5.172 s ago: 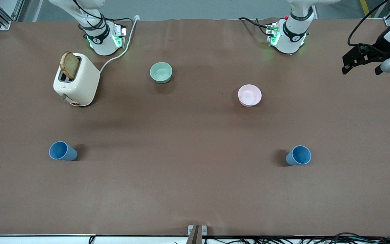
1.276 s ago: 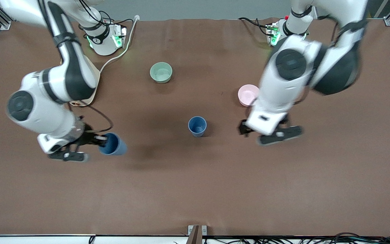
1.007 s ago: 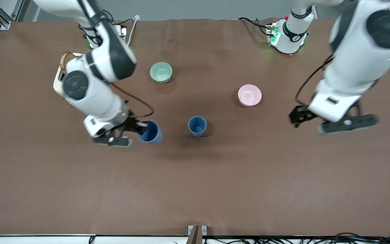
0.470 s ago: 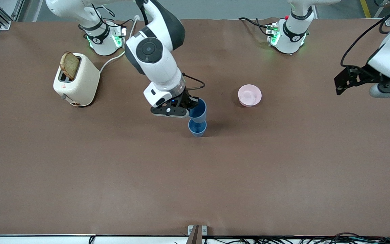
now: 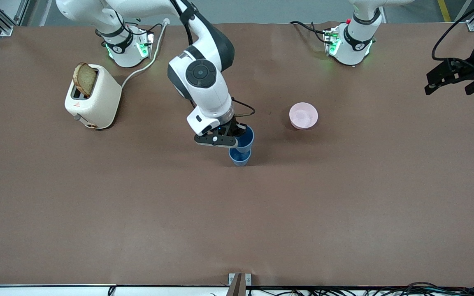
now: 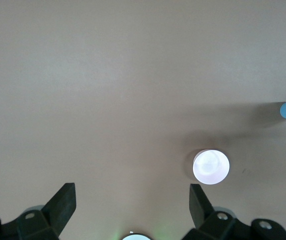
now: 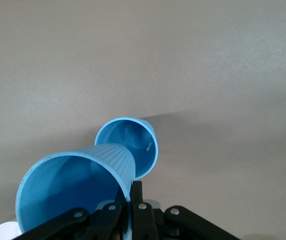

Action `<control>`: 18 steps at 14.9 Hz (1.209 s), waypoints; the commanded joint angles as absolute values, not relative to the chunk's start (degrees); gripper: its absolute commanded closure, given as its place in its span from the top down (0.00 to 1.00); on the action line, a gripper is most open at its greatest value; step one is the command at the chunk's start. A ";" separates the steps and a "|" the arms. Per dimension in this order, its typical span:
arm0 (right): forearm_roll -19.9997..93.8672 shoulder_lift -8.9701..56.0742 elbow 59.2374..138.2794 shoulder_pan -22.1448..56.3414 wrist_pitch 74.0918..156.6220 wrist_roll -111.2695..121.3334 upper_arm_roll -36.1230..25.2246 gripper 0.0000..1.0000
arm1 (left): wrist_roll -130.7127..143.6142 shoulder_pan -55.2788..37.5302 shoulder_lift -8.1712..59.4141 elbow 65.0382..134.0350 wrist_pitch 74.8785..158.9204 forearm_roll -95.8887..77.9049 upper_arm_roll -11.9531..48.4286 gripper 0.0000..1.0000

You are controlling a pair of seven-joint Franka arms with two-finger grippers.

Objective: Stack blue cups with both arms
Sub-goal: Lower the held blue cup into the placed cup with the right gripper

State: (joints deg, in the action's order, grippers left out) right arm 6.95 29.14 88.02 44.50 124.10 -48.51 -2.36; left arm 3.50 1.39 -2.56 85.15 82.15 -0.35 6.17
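My right hand (image 5: 234,135) grips one blue cup (image 5: 245,138) by its rim, over the other cup (image 5: 239,157) on the surface (image 5: 237,213). My left hand (image 5: 453,78) waits spread wide over the left arm's end

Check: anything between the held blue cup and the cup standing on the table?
Nothing visible. The right gripper holds one blue cup by its rim, right above the standing cup, whose mouth is open and empty in the right wrist view. The pink bowl sits off toward the left arm's end. The left gripper waits, open, at the table's edge.
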 commanded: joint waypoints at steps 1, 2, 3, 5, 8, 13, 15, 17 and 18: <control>5.71 29.27 88.42 45.53 124.81 -50.01 -2.99 0.02 | 2.90 1.23 -3.25 86.48 82.00 -1.05 6.33 1.00; 5.71 29.35 88.68 45.53 124.80 -50.10 -2.99 0.02 | 2.90 1.23 -3.08 86.48 82.09 -1.14 6.50 1.00; 5.63 29.53 88.68 45.53 124.89 -50.10 -3.08 0.02 | 2.90 1.23 -2.99 86.40 82.26 -1.23 6.50 1.00; 5.28 29.53 88.77 45.53 124.81 -50.10 -2.99 0.02 | 2.90 1.14 -2.46 86.40 82.44 -1.23 6.59 1.00; 5.19 29.97 88.77 45.53 124.89 -50.10 -3.08 0.02 | 2.90 1.14 -2.20 86.22 82.53 -1.32 6.68 1.00; 4.48 30.76 88.77 45.79 124.89 -50.36 -3.08 0.02 | 2.81 0.97 -2.11 86.39 83.76 -0.53 6.85 1.00; 4.40 31.11 88.68 45.97 125.24 -50.71 -3.08 0.02 | 2.90 1.14 -2.28 86.57 84.02 0.43 7.90 1.00; 4.05 31.38 88.77 46.66 126.21 -51.94 -3.08 0.02 | 2.90 1.23 -2.55 87.10 85.25 1.67 8.61 1.00; 3.96 31.38 88.77 46.93 126.21 -52.29 -3.08 0.02 | 2.90 1.23 -2.55 87.19 85.60 1.76 8.61 1.00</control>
State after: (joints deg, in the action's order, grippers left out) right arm 5.26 31.15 88.32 45.51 125.16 -49.84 -2.51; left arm 3.50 0.92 -1.87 86.23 84.17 0.50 7.96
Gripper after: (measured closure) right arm 0.960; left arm 0.000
